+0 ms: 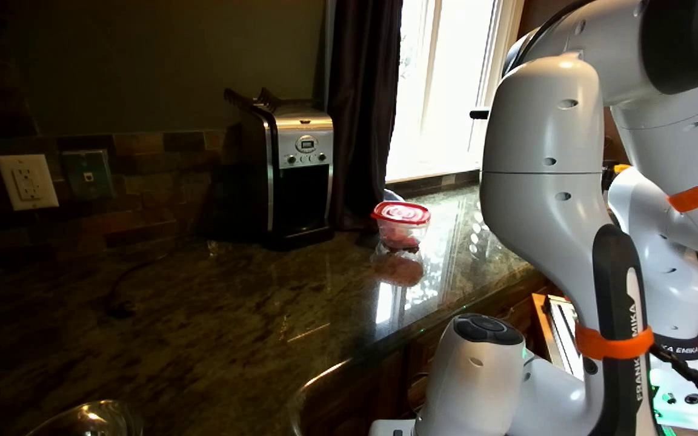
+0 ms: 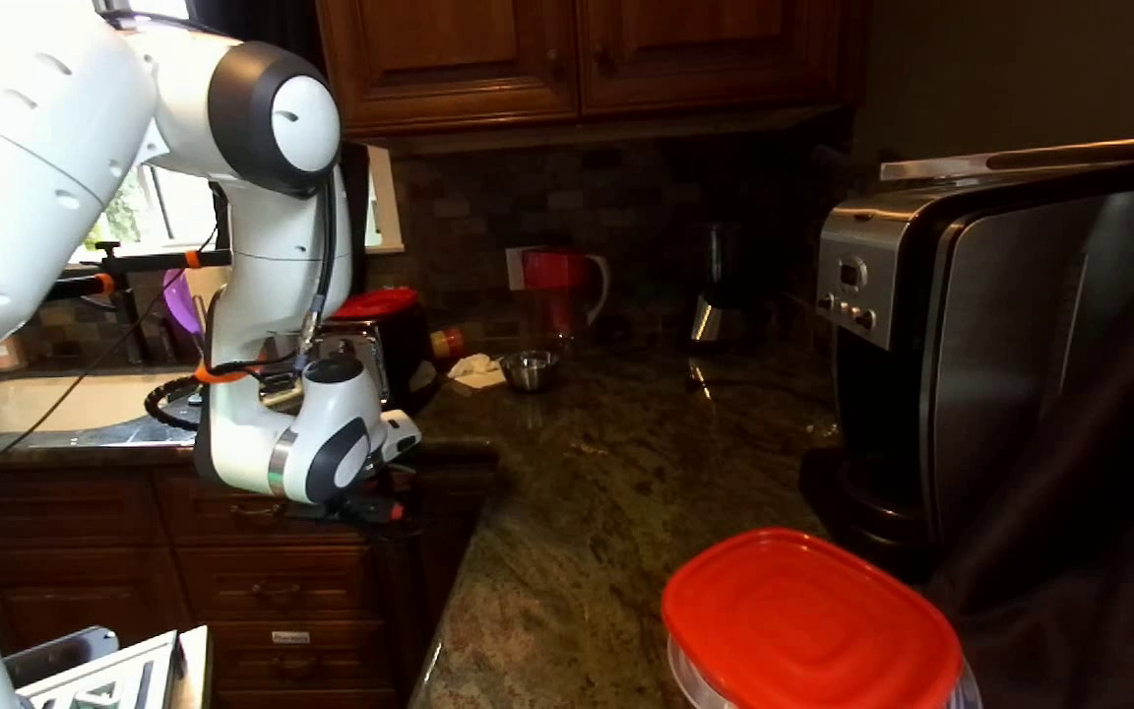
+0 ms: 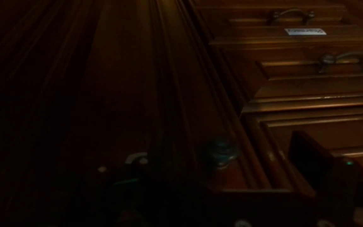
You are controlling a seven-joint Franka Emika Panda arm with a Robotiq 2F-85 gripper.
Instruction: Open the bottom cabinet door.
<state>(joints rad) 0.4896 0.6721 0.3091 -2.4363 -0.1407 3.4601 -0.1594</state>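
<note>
A dark wooden cabinet door (image 3: 124, 63) fills the left half of the wrist view in deep shadow. A round metal knob (image 3: 221, 153) sits near its right edge, beside the drawers. My gripper (image 3: 235, 157) is open, with one dark finger on the right of the picture and the other barely visible in the dark on the left. The knob shows between the fingers; I cannot tell how far off it is or whether anything touches it. The door looks shut. In an exterior view my gripper (image 2: 370, 507) hangs below counter height, in the inner corner of the cabinets.
Drawers (image 3: 301, 71) with arched metal handles (image 3: 291, 14) stand right of the door. The stone countertop (image 2: 587, 483) overhangs the cabinets. It carries a coffee maker (image 1: 297, 169), a red-lidded container (image 2: 813, 620) and a metal bowl (image 2: 531, 370). A sink (image 2: 65, 404) lies behind the arm.
</note>
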